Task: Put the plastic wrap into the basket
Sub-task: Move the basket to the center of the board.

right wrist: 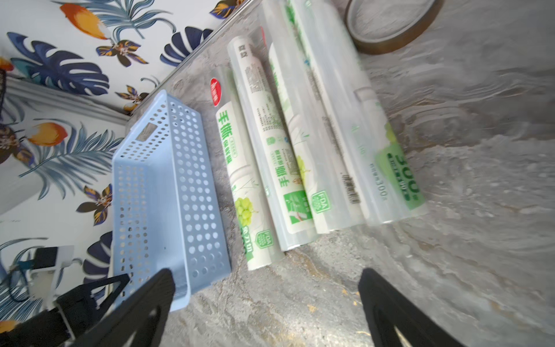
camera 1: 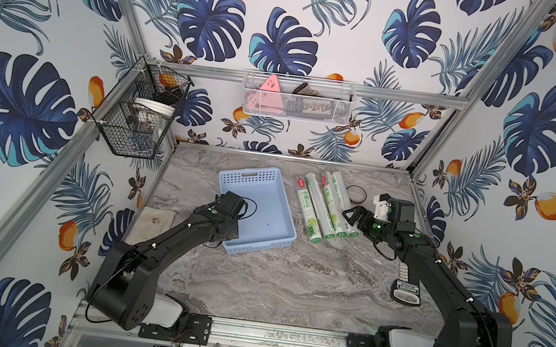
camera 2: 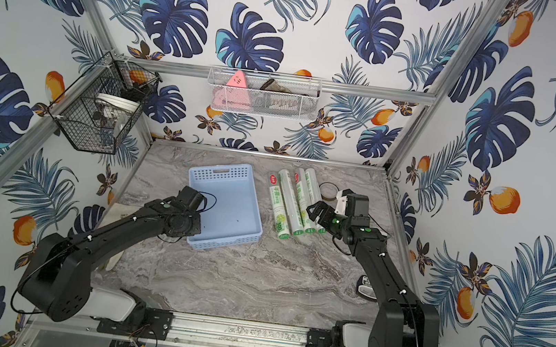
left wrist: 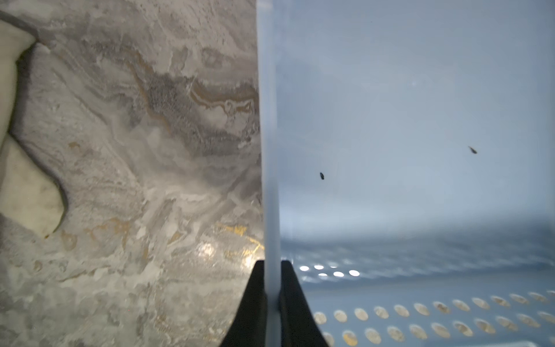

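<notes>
The left arm (camera 1: 171,238) reaches in from the near edge with its elbow bent and its wrist (camera 1: 229,206) tipped downward. The left gripper (left wrist: 271,266) is clamped tight: its two black fingers (left wrist: 253,300) pinch the thin side wall of the basket (left wrist: 268,150) between them. The right arm (camera 1: 437,273) stretches forward on the other side. The right gripper (right wrist: 266,273) hangs well above the tabletop (camera 1: 291,284) and is angled inward, with its fingers spread wide apart.

A narrow strip of marble table (camera 1: 291,284) separated the light-blue basket (camera 1: 250,178) from the four plastic wrap rolls (camera 1: 319,206). A brown tape ring (camera 1: 357,194) crowded the rolls' right. The left gripper (left wrist: 272,266) occupied the basket's left rim; the nearer tabletop lay open.
</notes>
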